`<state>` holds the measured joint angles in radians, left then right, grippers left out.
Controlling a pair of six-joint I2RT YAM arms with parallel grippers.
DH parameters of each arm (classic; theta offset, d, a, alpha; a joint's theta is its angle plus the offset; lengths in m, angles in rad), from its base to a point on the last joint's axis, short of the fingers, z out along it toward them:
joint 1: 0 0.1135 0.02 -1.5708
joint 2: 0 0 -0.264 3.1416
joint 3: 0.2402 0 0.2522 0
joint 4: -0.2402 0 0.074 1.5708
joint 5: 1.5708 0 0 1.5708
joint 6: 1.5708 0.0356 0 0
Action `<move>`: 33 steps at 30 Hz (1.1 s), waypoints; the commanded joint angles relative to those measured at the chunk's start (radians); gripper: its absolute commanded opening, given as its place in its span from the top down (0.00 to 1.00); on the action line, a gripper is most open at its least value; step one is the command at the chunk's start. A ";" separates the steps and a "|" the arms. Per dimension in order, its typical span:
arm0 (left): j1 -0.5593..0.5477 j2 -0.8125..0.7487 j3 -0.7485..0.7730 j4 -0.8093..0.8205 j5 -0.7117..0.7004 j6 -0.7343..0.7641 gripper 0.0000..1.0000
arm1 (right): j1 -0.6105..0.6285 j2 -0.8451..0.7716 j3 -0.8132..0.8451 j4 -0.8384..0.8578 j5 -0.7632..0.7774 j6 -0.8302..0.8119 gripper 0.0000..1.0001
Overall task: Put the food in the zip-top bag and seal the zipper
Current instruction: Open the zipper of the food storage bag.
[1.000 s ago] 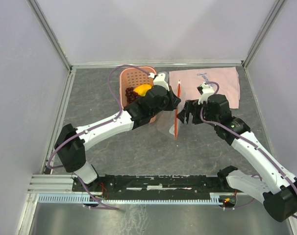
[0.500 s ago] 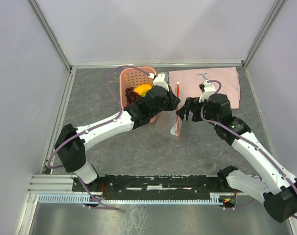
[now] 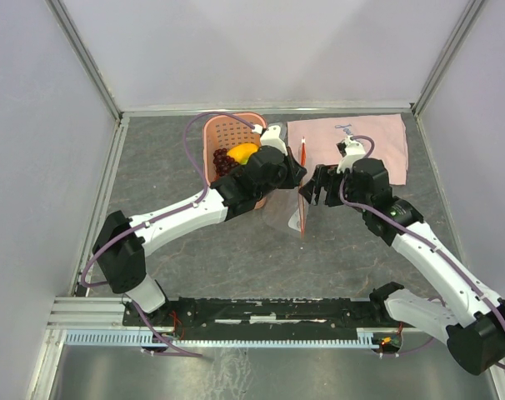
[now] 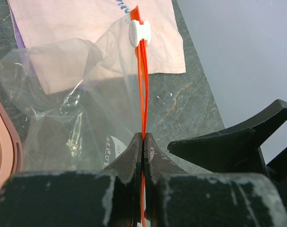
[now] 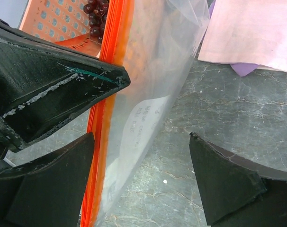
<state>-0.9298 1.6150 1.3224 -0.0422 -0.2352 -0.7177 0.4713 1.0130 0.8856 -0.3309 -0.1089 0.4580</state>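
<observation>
Evidently the left gripper (image 4: 142, 144) was clamped on the zipper (image 4: 144, 90) of the zip-top bag (image 4: 77, 127); the right gripper (image 5: 141, 137) stood spread astride it. Food (image 3: 242, 152) lay in the pink basket (image 3: 227, 129).

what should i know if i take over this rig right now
Left gripper: shut on the zipper, pinching the zip-top bag by its mouth.
Right gripper: open, the bag between its fingers, not clamped.
Food: grapes and a yellow fruit lie in the pink basket; none seen in the bag.
Done: only the grip on the bag.
Left: open the mouth, load the food, seal the zipper.
</observation>
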 commanded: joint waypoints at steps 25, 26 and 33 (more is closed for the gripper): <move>-0.008 0.000 0.031 0.034 -0.035 -0.068 0.97 | 0.054 0.009 -0.019 0.001 0.109 -0.138 0.42; -0.009 0.001 0.034 0.031 -0.035 -0.067 0.97 | 0.054 0.011 -0.018 -0.001 0.110 -0.141 0.46; -0.009 -0.029 0.029 -0.001 -0.058 -0.045 0.80 | 0.057 -0.006 0.024 -0.041 0.147 -0.164 0.90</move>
<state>-0.9337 1.6169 1.3228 -0.0578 -0.2527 -0.7502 0.5255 1.0241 0.8688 -0.3679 -0.0082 0.3168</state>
